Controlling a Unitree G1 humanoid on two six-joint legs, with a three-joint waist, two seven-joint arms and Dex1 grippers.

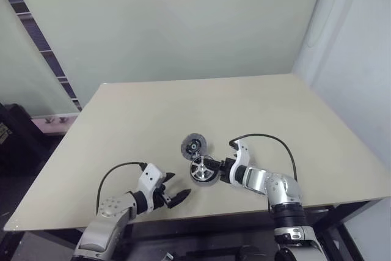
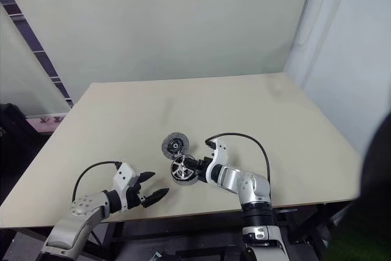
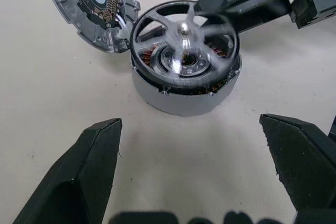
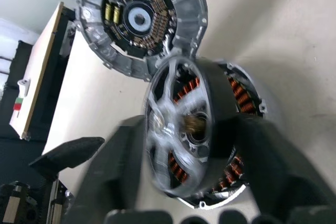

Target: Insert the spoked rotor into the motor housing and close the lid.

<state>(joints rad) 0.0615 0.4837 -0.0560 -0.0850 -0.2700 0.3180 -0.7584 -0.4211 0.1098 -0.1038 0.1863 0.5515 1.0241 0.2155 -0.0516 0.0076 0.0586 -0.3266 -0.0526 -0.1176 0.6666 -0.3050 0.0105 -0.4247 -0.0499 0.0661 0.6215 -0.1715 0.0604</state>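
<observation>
The motor housing [image 3: 178,100], a silvery cup with copper windings, stands on the table near the front edge. The spoked rotor [image 3: 185,30] rests in its mouth, slightly tilted and blurred. The lid [image 1: 193,145], a grey disc with a dark hub, sits tilted just behind the housing, touching its rim. My right gripper [image 4: 189,124] reaches in from the right, open, with one black finger [image 4: 115,171] on each side of the rotor's rim and close to it. My left gripper [image 1: 176,195] hovers open to the front left of the housing, holding nothing.
The beige table [image 1: 275,108] stretches wide behind the parts. Its front edge runs just below both grippers. A black cable [image 1: 269,137] loops over my right wrist. Dark equipment [image 1: 12,139] stands off the table's left side.
</observation>
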